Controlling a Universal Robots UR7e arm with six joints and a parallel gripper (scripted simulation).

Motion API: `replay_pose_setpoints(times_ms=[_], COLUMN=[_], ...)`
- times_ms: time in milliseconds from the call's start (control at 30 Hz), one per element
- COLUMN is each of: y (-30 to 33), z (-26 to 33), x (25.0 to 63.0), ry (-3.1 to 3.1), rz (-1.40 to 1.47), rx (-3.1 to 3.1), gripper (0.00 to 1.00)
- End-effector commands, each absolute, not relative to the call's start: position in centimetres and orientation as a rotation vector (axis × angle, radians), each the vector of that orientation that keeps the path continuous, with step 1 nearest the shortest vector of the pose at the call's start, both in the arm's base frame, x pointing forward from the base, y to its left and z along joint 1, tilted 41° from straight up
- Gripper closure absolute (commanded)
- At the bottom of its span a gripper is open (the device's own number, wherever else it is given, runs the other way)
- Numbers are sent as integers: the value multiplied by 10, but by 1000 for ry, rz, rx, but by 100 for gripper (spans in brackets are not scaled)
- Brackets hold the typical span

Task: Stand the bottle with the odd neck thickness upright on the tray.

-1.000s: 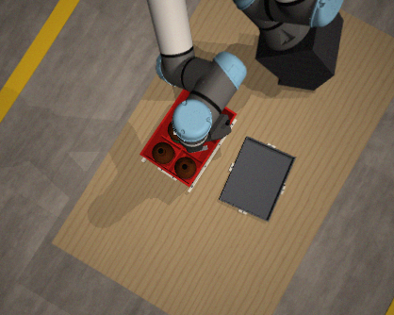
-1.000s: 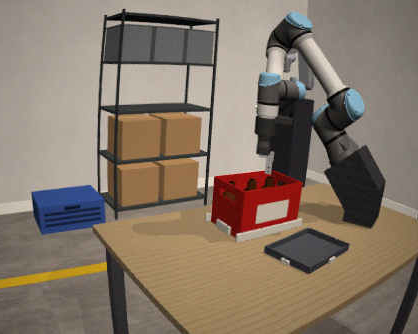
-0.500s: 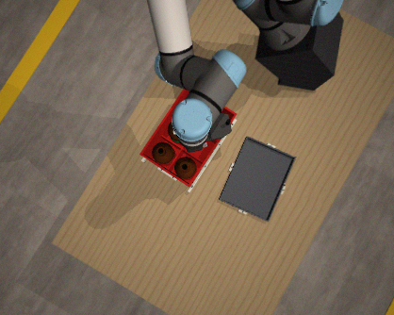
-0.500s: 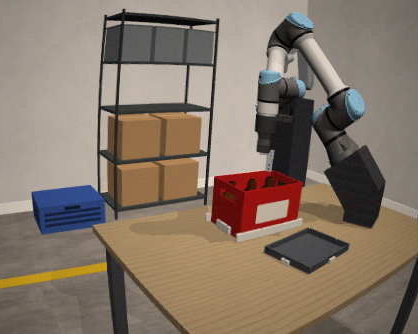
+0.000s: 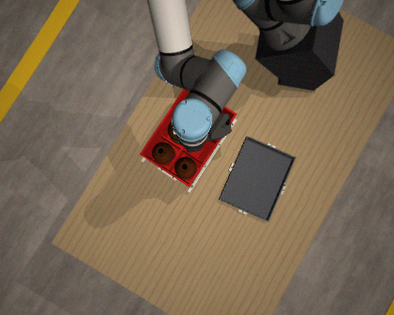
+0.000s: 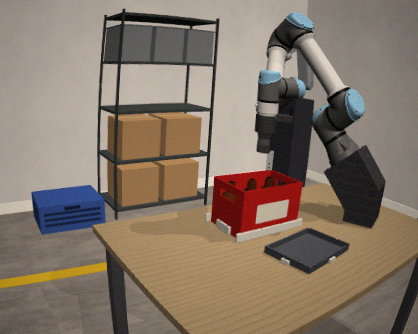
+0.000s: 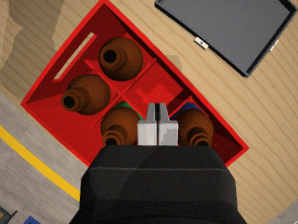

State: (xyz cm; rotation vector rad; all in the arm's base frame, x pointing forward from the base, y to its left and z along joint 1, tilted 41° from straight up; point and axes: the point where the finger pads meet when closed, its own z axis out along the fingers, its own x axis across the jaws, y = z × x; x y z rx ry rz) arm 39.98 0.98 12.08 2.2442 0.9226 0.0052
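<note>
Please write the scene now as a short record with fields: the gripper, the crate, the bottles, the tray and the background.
gripper: gripper shut, fingers together with nothing between them, raised above the crate
crate: red crate with dividers, standing on the wooden table
bottles: four brown bottle tops show in the wrist view, e.g. one in the far row; the fifth is not seen
tray: dark tray beside the crate, nothing on it
background: shelf rack with cardboard boxes, blue case on the floor
</note>
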Motion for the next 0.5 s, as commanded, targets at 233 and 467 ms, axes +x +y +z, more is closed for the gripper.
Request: replay_pose_setpoints(times_ms=[233, 467], y=[10, 9], z=[121, 123], x=[400, 402], ry=[922, 922], rz=[7, 7], rx=[2244, 2244], gripper=[100, 100])
